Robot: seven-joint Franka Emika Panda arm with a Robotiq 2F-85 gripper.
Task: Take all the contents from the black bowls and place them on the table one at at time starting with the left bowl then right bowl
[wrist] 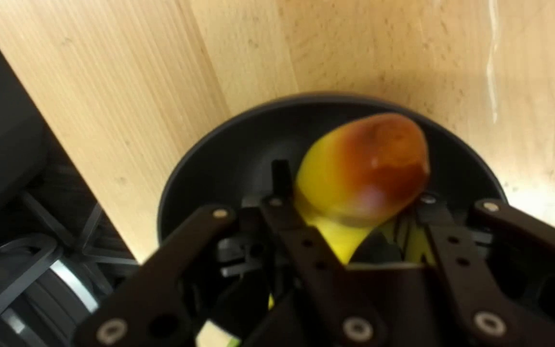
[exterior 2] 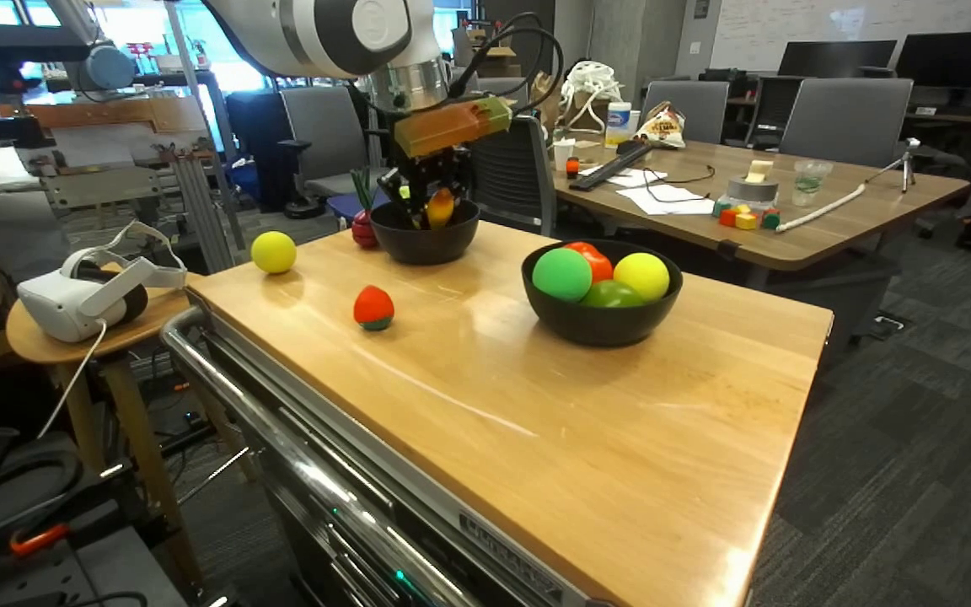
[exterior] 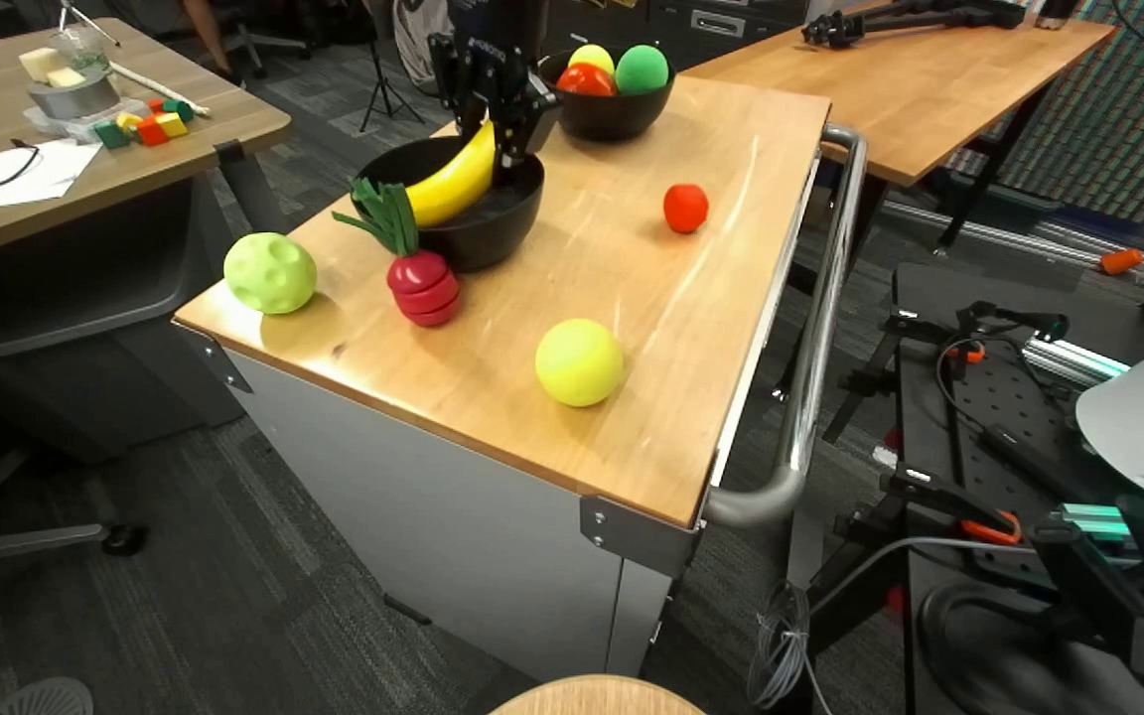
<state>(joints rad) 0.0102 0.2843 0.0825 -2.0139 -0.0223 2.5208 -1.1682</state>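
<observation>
Pinching banana (exterior: 451,189) between 2 fingers of end effector (wrist: 354,189), at mouth of black bowl (exterior: 488,233). Tilted in that grip, with browned end sticking out past fingers in wrist view. Noted just beside bowl and near end effector, on surface (exterior: 632,447): radish (exterior: 423,290), green leaves up. Noted farther from end effector, on same surface: lime-green ball (exterior: 270,273), yellow ball (exterior: 579,362), red fruit (exterior: 685,208). Apart from end effector in both exterior views: other bowl (exterior 2: 603,327), black too, loaded with at least 4 things: green ball (exterior 2: 562,274), red piece (exterior 2: 593,260), yellow fruit (exterior 2: 642,276), dark green fruit (exterior 2: 612,294).
</observation>
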